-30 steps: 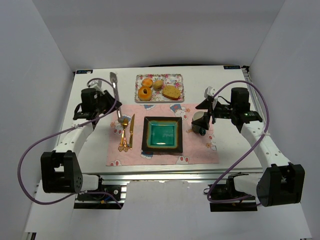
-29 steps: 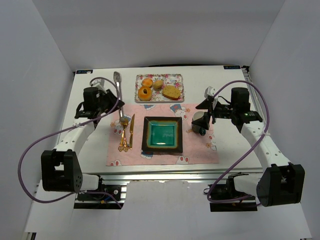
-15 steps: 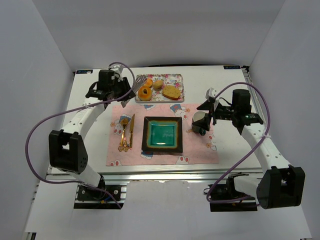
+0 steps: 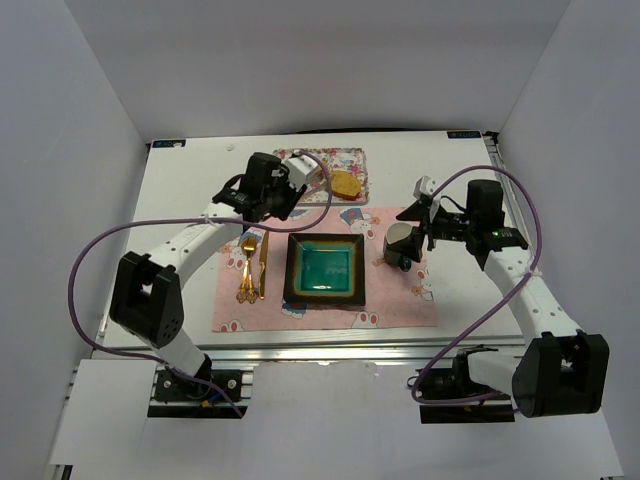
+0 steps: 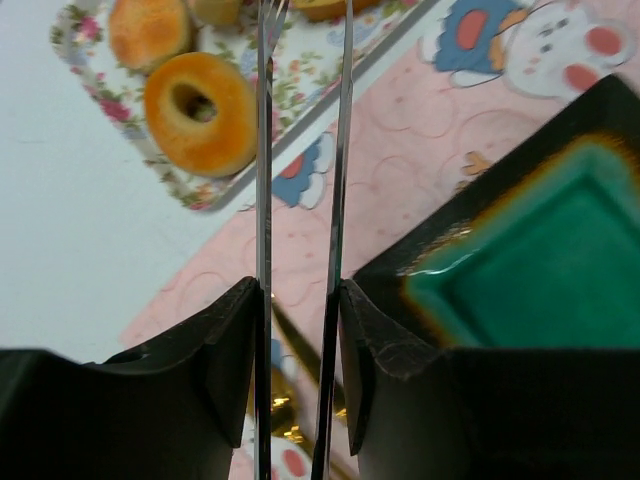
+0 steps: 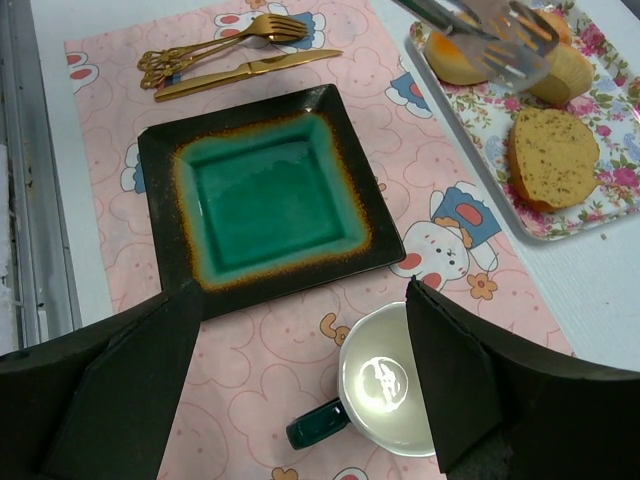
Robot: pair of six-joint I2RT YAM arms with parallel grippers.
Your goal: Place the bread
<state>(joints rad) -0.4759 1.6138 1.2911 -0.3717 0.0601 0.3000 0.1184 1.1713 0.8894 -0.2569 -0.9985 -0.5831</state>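
The left gripper (image 5: 300,300) clamps tongs (image 5: 262,150) above the floral tray (image 6: 618,182), their blurred tips seemingly covering the bun (image 6: 570,75); the toasted slice (image 6: 552,157) lies uncovered. The right gripper (image 6: 300,292) gapes above a cup (image 6: 385,385).

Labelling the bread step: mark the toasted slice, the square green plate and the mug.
toasted slice (image 6: 553,157), right wrist view, middle of its top face.
square green plate (image 6: 265,205), right wrist view, bare teal centre.
mug (image 6: 388,385), right wrist view, inside bottom.
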